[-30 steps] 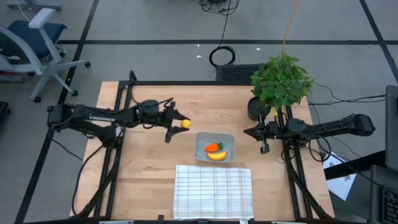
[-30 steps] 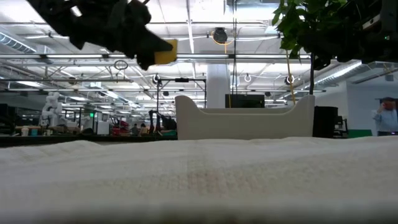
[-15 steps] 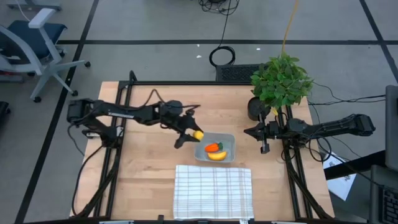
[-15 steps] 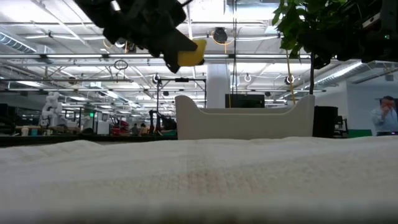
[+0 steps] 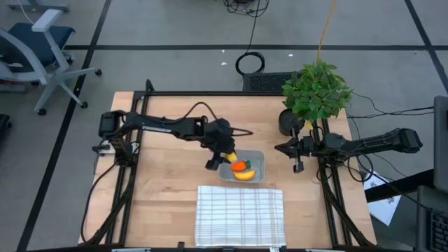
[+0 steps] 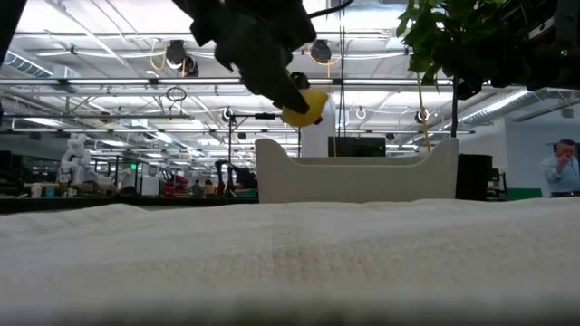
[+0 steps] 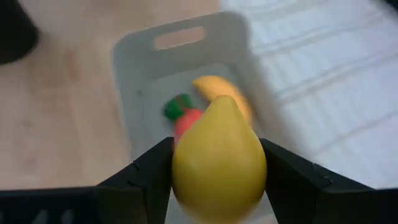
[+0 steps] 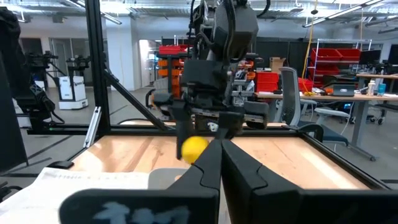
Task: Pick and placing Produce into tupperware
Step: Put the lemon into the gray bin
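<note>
Partly parted, the jaws of the left gripper (image 7: 219, 168) clamp the small yellow fruit (image 7: 219, 160) between their two dark fingers (image 7: 149, 171), one pressed to each side of it. The fruit is smooth, rounded and pear-like, tapering to a blunt tip that points away from the wrist. In the high view the left gripper (image 5: 225, 154) hangs over the tupperware's (image 5: 257, 158) edge on the left arm's side, and the low view shows the fruit (image 6: 304, 106) held in the air above the container's pale wall (image 6: 362, 177). Beyond the fruit, inside the translucent grey tupperware, lie the orange carrot (image 5: 239, 166) with its green top and the curved yellow banana (image 5: 244, 175), touching each other. The white checked cloth (image 5: 239, 215) lies just beside the container, toward the table's front edge. Farther off, the right gripper (image 5: 297, 148) waits with its jaws pressed together, holding nothing, close by the leafy potted plant (image 5: 316, 89) at the wooden table's (image 5: 168, 182) right side.
</note>
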### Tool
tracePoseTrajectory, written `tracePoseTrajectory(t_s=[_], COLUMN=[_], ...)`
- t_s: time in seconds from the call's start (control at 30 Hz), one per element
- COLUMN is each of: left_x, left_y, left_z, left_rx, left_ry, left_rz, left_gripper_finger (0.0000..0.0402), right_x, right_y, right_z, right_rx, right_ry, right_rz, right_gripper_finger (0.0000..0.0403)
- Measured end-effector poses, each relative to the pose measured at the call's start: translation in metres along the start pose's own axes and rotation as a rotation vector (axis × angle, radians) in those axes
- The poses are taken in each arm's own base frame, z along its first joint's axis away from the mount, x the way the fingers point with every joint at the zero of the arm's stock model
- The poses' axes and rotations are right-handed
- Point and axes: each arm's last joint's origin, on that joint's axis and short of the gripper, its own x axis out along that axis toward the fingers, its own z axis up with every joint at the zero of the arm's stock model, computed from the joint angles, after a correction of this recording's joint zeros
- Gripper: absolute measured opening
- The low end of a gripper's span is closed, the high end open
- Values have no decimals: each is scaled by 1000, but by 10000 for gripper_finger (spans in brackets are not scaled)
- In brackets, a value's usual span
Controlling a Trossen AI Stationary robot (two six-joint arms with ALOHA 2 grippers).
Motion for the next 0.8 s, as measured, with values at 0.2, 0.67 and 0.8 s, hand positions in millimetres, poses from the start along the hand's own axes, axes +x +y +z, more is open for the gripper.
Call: tracePoseTrajectory(t_s=[0.2,0.67,0.8], left_x=[13,35,35], left_y=[6,-3,-6], left_z=[6,12,13], left_rx=[77,170,261], left_ry=[50,182,187], left_rz=[18,143,122], left_gripper_finger=[211,211,211], right_x=[0,0,0], right_y=[0,0,0], right_z=[0,0,0], right_rx=[3,3,3], right_ry=[0,0,-1], right_rz=[0,0,0], right_gripper_finger=[0,0,0])
